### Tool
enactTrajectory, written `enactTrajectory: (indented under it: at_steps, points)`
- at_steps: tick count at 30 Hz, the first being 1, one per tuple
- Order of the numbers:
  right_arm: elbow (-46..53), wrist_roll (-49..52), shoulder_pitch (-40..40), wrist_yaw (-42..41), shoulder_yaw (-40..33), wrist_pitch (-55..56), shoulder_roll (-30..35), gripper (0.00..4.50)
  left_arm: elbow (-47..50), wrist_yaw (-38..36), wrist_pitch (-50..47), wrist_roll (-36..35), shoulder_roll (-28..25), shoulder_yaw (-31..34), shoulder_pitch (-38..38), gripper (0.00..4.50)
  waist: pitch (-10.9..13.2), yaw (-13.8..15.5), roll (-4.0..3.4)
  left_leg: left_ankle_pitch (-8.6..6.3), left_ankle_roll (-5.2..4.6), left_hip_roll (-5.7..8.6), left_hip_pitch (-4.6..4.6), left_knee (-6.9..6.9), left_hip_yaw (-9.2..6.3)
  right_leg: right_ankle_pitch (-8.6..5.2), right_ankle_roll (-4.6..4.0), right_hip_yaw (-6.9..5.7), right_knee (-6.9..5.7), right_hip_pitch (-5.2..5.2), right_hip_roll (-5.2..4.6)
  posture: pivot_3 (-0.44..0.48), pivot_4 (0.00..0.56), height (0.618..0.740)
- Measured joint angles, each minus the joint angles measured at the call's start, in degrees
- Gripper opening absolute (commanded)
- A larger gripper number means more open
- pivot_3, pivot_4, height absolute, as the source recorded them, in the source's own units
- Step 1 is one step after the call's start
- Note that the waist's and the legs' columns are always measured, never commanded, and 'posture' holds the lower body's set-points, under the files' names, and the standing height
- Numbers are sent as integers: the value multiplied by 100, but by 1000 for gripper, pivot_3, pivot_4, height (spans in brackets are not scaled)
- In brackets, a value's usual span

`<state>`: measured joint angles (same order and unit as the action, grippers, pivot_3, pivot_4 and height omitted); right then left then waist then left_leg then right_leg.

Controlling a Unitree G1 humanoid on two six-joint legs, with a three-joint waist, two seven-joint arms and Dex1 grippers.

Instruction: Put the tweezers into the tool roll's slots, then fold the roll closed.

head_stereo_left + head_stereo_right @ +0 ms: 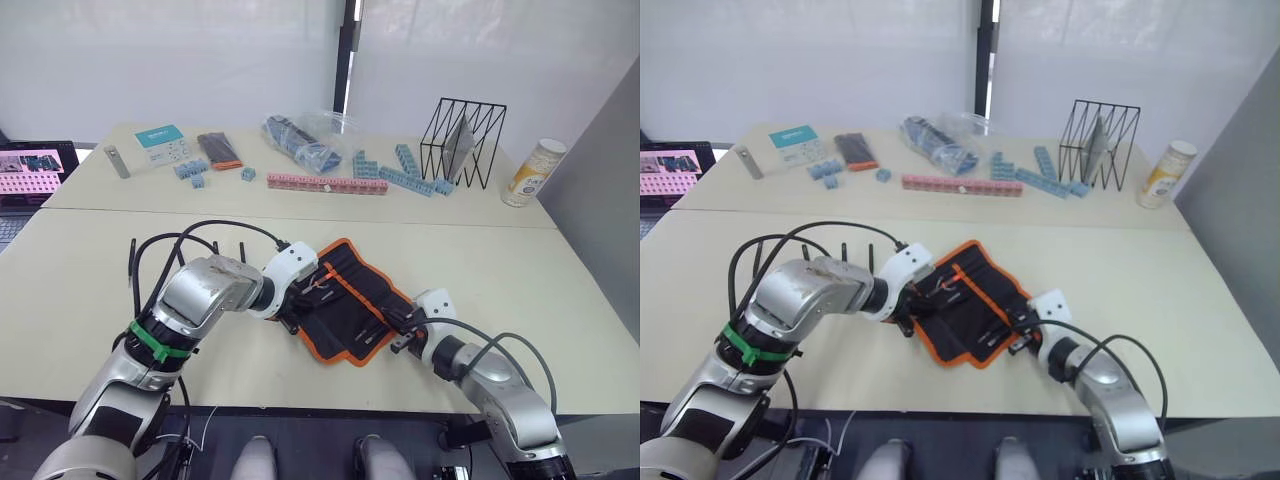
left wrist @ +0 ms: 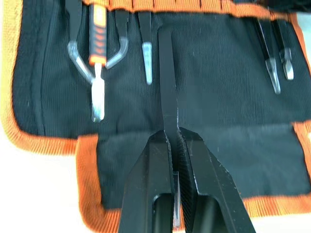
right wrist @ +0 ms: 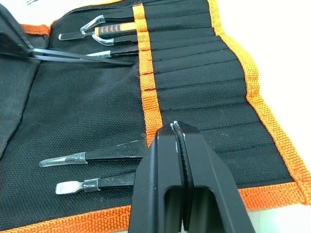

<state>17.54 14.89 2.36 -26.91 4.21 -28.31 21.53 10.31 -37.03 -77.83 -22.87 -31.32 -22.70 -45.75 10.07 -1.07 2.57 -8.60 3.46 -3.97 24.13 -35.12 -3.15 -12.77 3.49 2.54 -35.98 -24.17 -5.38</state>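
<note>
**Left tool pinches one tweezer over the open roll**

Left tool is clamped on a black tweezer, tip at the slots. Right tool, fingers pressed together, rests on the tool roll, which lies unfolded on the surface. Five tweezers sit slotted.

The tool roll lies open on the near table, between both grippers; blocks and a wire rack sit far behind.
</note>
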Motion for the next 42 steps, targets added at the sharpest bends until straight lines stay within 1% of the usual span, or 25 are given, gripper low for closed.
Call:
enactTrajectory:
  at_steps: [11, 16, 23, 28, 31, 37, 39, 42]
  points:
    - [105, -159, 8, 121, 103, -49, -133, 23, -145, 136, -3, 249, -4, -419, -227, 0, 0, -25, 0, 0, 0, -1, -2, 1, -2, 0, 0, 1, -1, -1, 2, 0, 150, 721]
    - [179, -180, 17, 117, 335, -120, -242, 23, -369, 165, 179, 414, 158, -584, -323, 0, 0, 5, -1, 0, 0, 1, -1, -3, -2, 0, 0, 5, 0, 1, 2, 0, 150, 721]
    - [251, -183, -35, 160, 367, -182, -249, 23, -753, 160, 539, 675, 445, -756, -466, 0, -1, 83, -2, 4, -6, 3, 6, -18, -2, 0, 0, 8, 9, 9, 2, 0, 150, 721]
    - [320, -180, -104, 202, 366, -174, -259, 23, -892, 73, 761, 764, 446, -845, -516, 0, -1, 87, -3, 8, -12, 3, 7, -17, -1, 0, 0, 8, 11, 5, 2, 0, 150, 721]
    - [331, -69, -197, 166, 268, -10, -316, 23, -879, -53, 932, 808, 332, -927, -517, 0, -1, 75, -3, 8, -12, 3, 14, -17, -1, 0, 0, 9, 10, 0, 2, 0, 150, 721]
    - [494, 168, -317, 98, -378, 286, -265, 23, -886, -195, 1057, 937, 202, -943, -517, 0, 0, 25, -5, 9, -14, 2, 16, -15, -1, 0, 1, 10, 7, -6, 3, 0, 150, 721]
    - [489, 159, -300, 109, -467, 290, -229, 23, -888, -212, 1070, 956, 201, -945, -517, 0, 1, 23, -5, 9, -14, 2, 16, -14, -1, 0, 1, 10, 5, -7, 4, 0, 150, 721]
    - [319, -24, -266, 131, -396, 281, -137, 23, -894, -253, 1088, 992, 209, -947, -517, 0, 1, 26, -5, 9, -14, 3, 17, -14, -1, 0, 1, 10, 6, -7, 4, 0, 150, 721]
